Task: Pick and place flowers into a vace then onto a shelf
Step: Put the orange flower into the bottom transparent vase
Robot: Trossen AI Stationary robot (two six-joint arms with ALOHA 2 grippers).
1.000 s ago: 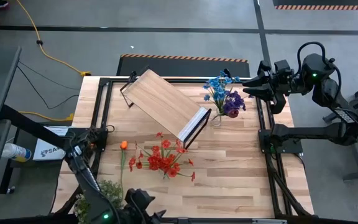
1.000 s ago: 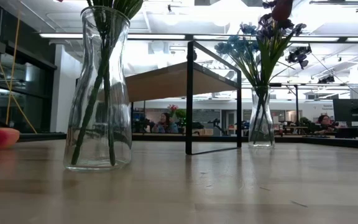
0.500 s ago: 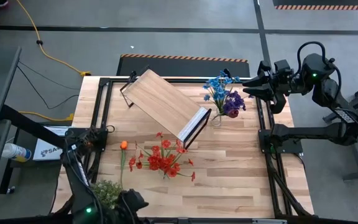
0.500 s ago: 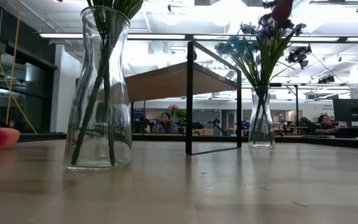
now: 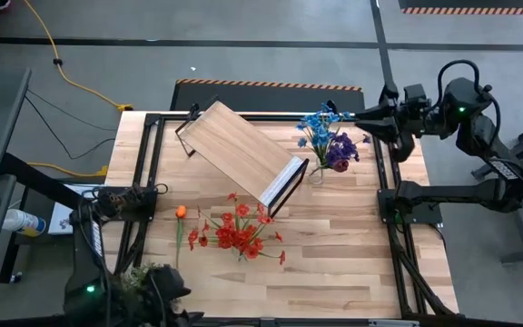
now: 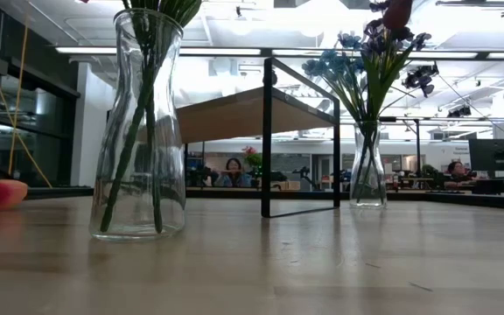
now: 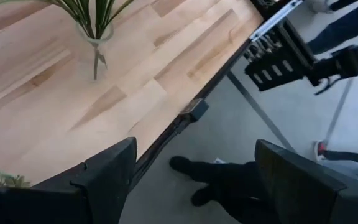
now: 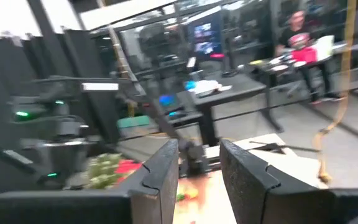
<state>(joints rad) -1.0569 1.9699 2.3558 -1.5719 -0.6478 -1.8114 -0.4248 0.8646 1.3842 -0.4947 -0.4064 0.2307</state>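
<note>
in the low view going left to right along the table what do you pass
Orange flower at the edge → clear glass vase with green stems → black-framed shelf → smaller vase of blue and purple flowers.

From overhead I get even, soft light; the wooden tabletop (image 5: 334, 245) shows only faint shadows. At table height the ceiling light strips (image 6: 234, 52) blow out to white, leaving the near glass vase (image 6: 140, 131) backlit with glare on its shoulders, and the foreground wood soft. My right wrist camera is heavily motion-blurred; the left wrist picture is slightly smeared, its dark fingers (image 7: 104, 180) unfocused.
</note>
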